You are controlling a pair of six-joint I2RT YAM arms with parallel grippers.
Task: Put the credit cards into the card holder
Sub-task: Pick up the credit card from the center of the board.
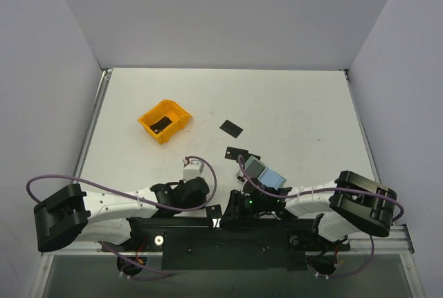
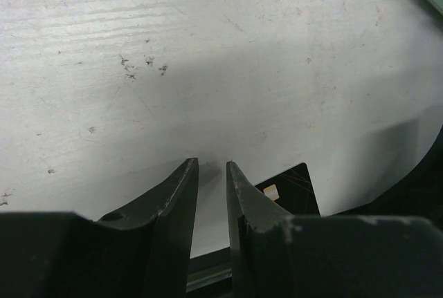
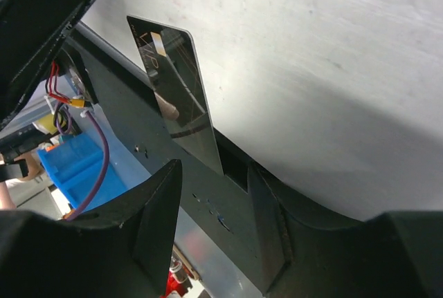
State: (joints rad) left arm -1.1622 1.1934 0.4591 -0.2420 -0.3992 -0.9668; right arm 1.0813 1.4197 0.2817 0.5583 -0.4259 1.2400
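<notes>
Treat the task as barely begun: no card is visibly seated in the card holder, which lies open at centre right of the top view with its light-blue lining up. Its pockets are too small to inspect. Loose credit cards remain on the table. One card sits above centre, well apart from the holder. Two more lie just above and left of it. A fourth card rests at the bottom edge of the table, overhanging the black base rail. The orange bin at upper left holds a dark flat item; you cannot confirm it is a card. The right gripper faces that edge card with its jaws apart, gripping nothing. The left gripper shows a narrow gap with nothing in it; the same card lies just beside its right finger. Expect every visible card still to need picking and inserting.
</notes>
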